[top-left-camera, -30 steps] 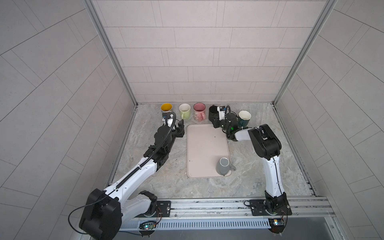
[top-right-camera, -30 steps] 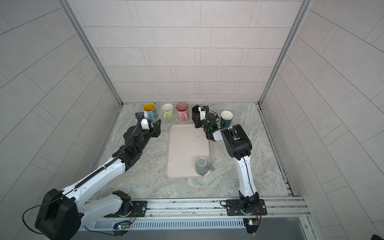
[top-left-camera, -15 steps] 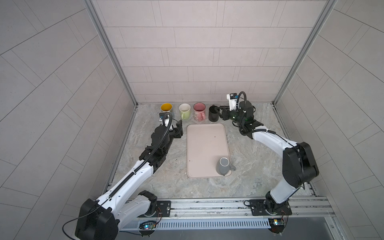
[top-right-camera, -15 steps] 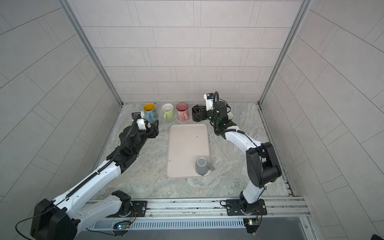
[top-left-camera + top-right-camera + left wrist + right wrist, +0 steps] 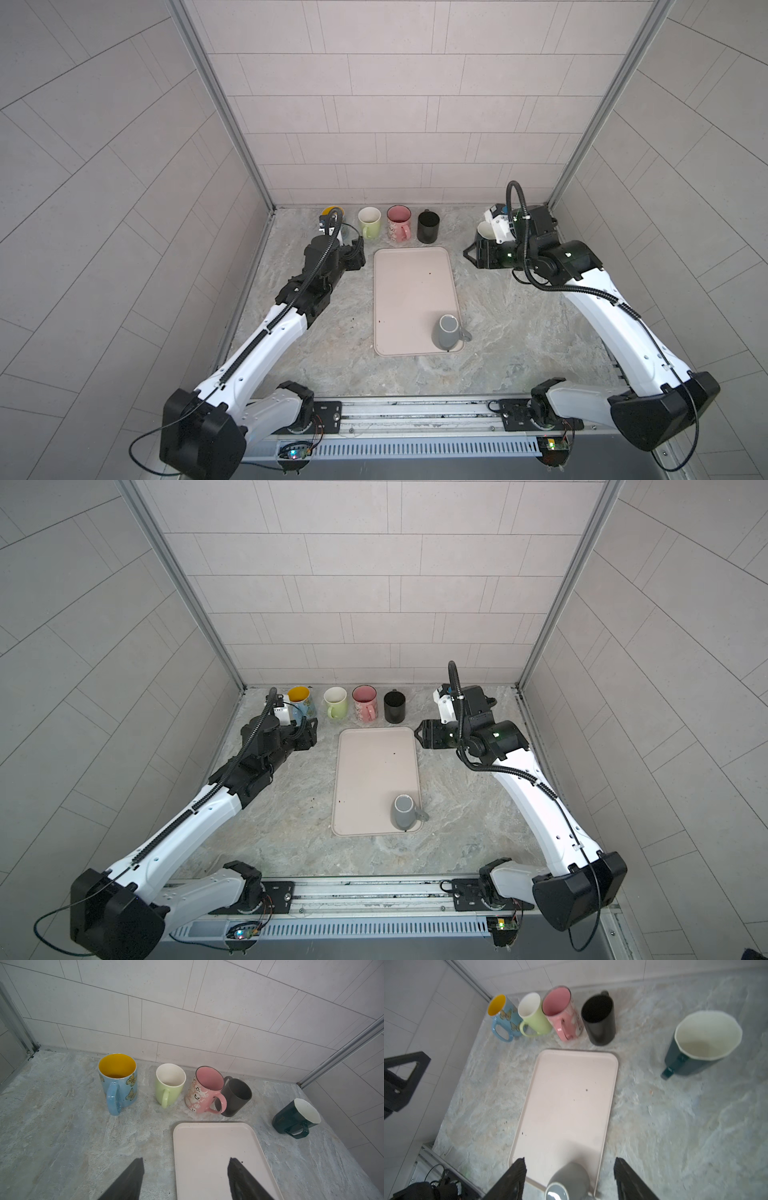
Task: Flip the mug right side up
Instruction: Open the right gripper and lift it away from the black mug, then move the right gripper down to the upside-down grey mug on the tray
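The marbled table (image 5: 519,332) fills the floor of the tiled booth. The left arm (image 5: 270,336) and the right arm (image 5: 615,328) reach from the near rail toward the far wall, one on each side. Between them lies the pale pink tray (image 5: 411,291), its long side running away from the rail and most of its surface bare.

The left gripper (image 5: 358,258) sits near the tray's far left corner, just in front of the blue butterfly mug (image 5: 117,1082). In the left wrist view its fingers (image 5: 133,1178) stand apart with nothing between them. The right gripper (image 5: 468,253) points at the tray's far right corner from the side. In the right wrist view its fingers (image 5: 512,1178) are likewise spread wide and hold nothing.

A row of upright mugs stands along the far wall, mouths up. The blue butterfly mug has a yellow inside; next come the green mug (image 5: 169,1086), the pink mug (image 5: 204,1091) and the black mug (image 5: 235,1097) close beside it. The dark teal mug (image 5: 297,1118) stands apart to the right, largely hidden behind the right wrist in both top views.

The grey mug (image 5: 446,338) stands upside down on its rim at the tray's near right corner. Its handle points right over the tray's edge, and it is well apart from both grippers. A few dark specks (image 5: 586,1090) dot the tray
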`<state>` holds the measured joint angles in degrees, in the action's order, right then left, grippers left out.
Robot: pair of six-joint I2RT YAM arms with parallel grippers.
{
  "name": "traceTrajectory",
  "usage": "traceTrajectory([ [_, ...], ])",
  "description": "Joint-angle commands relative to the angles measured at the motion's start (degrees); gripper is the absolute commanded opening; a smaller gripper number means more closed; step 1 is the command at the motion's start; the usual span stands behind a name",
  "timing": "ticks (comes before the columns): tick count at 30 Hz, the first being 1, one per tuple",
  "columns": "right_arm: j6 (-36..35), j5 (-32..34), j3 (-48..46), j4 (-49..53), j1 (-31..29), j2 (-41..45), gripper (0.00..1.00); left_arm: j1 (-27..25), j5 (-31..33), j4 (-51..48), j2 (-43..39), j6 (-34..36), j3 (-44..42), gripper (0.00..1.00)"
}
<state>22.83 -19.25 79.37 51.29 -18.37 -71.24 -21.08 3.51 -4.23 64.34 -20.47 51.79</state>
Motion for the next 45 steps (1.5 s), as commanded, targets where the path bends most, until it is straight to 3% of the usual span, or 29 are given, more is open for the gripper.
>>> traceTrajectory([
  [1, 4.77, -1.57, -2.18, 16.46, -0.17, -0.16, 0.69, 0.99, -3.92, -4.74, 1.10, -0.94, 3.12, 0.70],
  [11, 16.21, -11.00, -11.44, 22.10, 0.87, -0.54, 0.71, 1.92, -5.59, -4.60, -0.70, -2.46, 0.91, 0.72],
  [17, 18.60, -18.87, -16.97, 23.31, 3.98, -4.52, 0.67, 2.28, -6.70, -4.03, -0.88, -3.59, 0.50, 0.72],
  [28, 30.29, -25.92, -21.61, 14.68, 6.90, -8.75, 0.67, 3.13, -7.55, -3.23, -0.62, -4.67, -0.17, 0.72],
  [45, 51.10, -27.76, -31.42, -7.13, 8.94, -8.89, 0.68, 5.61, -8.93, -2.65, -0.62, -5.84, -0.64, 0.72],
])
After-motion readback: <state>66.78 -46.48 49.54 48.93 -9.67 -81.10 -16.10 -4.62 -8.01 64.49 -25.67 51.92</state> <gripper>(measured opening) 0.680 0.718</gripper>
